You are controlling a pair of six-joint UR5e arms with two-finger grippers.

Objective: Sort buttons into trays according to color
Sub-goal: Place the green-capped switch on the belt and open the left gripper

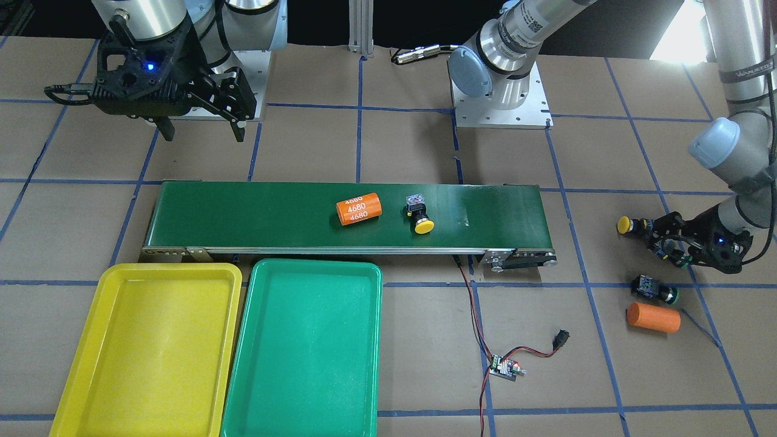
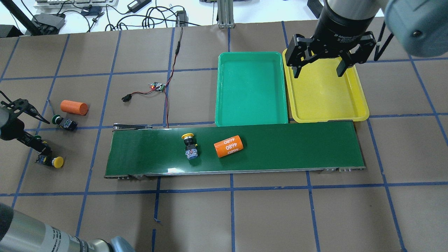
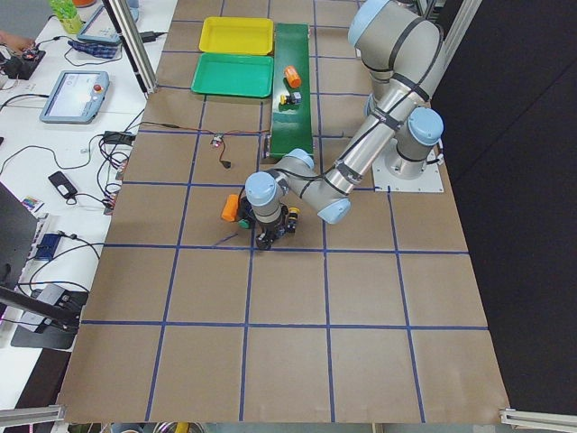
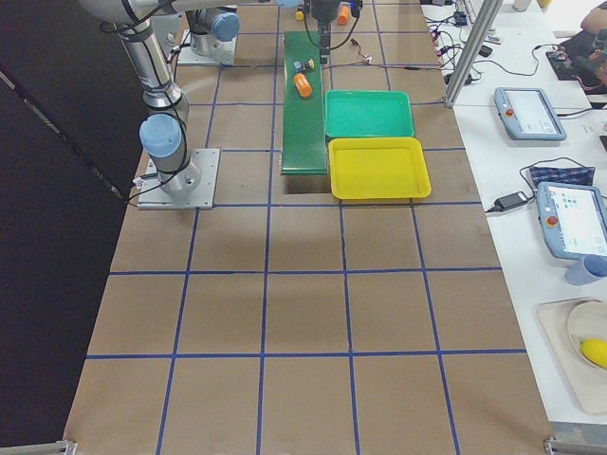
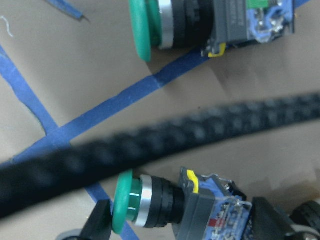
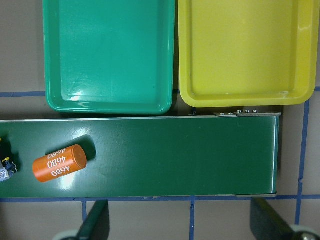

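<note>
A yellow-capped button lies on the belt. Another yellow button and a green button lie on the table at the robot's left. My left gripper is low over the table, open, with its fingers on either side of a second green button. My right gripper is open and empty; in the overhead view it hangs over the yellow tray. The yellow tray and the green tray stand side by side next to the belt, both empty.
A dark-green conveyor belt runs across the middle and carries an orange cylinder. A second orange cylinder lies by the loose buttons. A small circuit board with red-black wires lies near the belt's end.
</note>
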